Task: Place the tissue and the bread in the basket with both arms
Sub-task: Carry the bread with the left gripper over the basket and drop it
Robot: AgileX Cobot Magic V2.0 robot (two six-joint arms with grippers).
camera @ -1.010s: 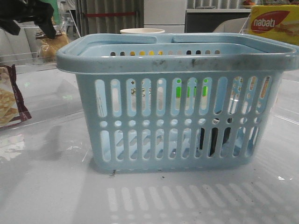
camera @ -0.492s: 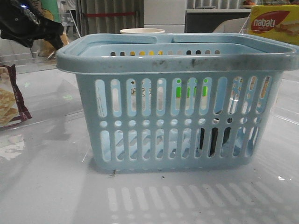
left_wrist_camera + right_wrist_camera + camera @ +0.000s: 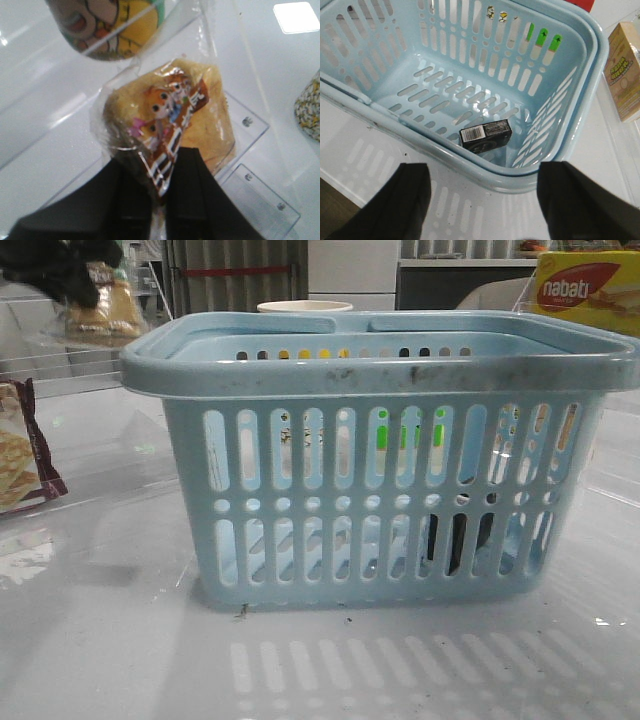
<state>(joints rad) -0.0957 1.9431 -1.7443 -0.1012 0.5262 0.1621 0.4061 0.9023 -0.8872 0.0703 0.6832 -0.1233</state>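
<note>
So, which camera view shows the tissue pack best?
The right wrist view: it looks down into the basket, where the dark tissue pack sits on the floor, fully visible. In the front view it is only a dark shape behind the slots. The left wrist view does not show it.

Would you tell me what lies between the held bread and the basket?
A clear bin wall: in the front view, it separates the bread in the left gripper from the basket rim.

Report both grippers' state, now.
Left gripper: shut on the bread, lifted off the table.
Right gripper: open, empty, beside the basket.
</note>
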